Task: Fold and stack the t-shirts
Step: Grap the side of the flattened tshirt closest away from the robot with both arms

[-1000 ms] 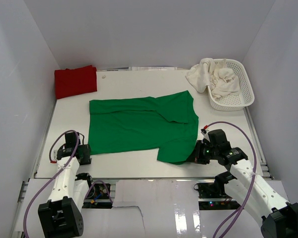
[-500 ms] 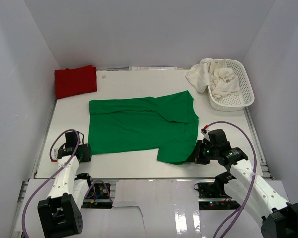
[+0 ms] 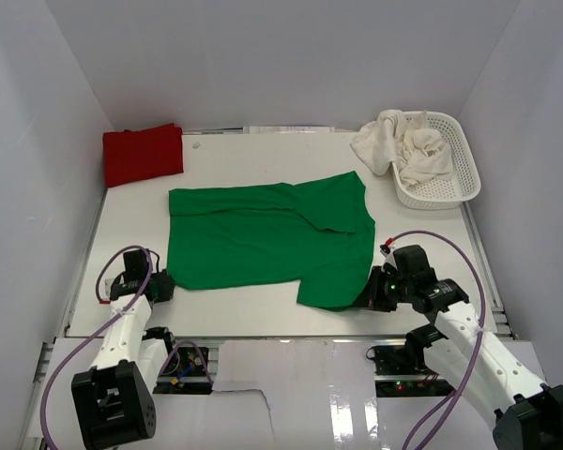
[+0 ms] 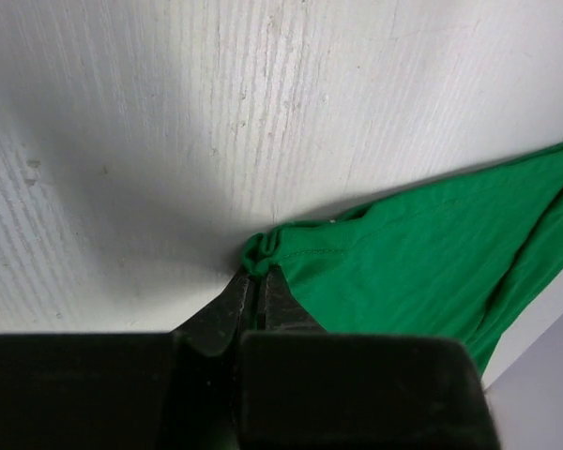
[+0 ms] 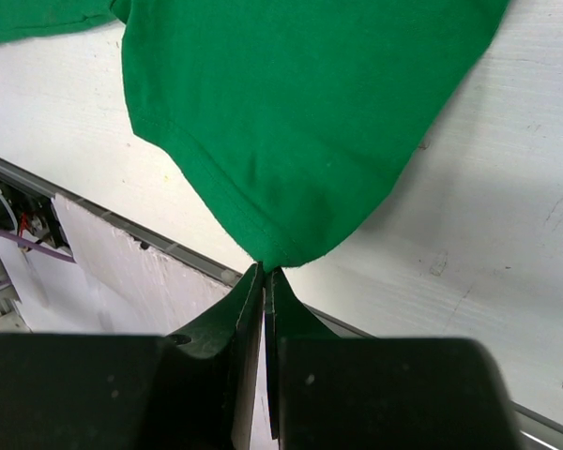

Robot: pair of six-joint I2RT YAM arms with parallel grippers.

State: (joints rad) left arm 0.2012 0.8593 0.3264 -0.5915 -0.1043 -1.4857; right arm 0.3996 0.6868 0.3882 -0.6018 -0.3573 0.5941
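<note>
Left wrist view: left gripper (image 4: 256,281) pinches a corner of the green shirt (image 4: 413,253) between its fingertips; right wrist view: right gripper (image 5: 265,275) clamps its hem.

White arms (image 3: 122,342) (purple cables (image 3: 432,232))

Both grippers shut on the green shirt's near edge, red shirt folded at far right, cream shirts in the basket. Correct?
One slip: the red shirt lies folded at the far left, as the top view shows. The rest holds: left gripper and right gripper are shut on the green shirt, cream shirts in the basket.
</note>
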